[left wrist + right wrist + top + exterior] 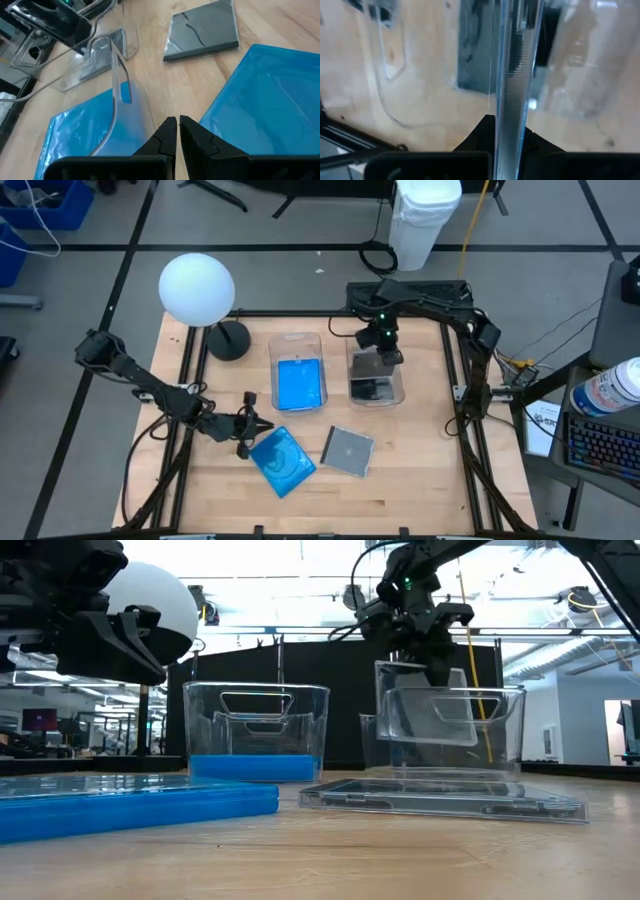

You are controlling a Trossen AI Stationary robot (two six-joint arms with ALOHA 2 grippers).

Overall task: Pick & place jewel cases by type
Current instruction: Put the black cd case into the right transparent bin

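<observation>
A bright blue jewel case (282,462) and a grey see-through jewel case (348,450) lie flat on the wooden table near its front edge. The left clear tub (298,370) holds blue cases. The right clear tub (375,375) holds a grey case lying on its floor. My right gripper (385,348) is above the right tub, shut on another grey see-through case (440,705) that reaches down inside it. My left gripper (250,430) is shut and empty, above the table just left of the loose blue case (265,110). My right gripper pinches the grey case's upper edge (512,100) between its two fingers, coming from above and pointing down. The case hangs on edge below the fingers, a little tilted, within the right tub's walls (505,730). Its lower edge stays above the tub's floor.
A white globe lamp (196,288) on a black base (230,340) stands at the table's far left. Dark frame rails (462,390) run along the table's sides. A bare strip of wood lies between the tubs and the loose cases.
</observation>
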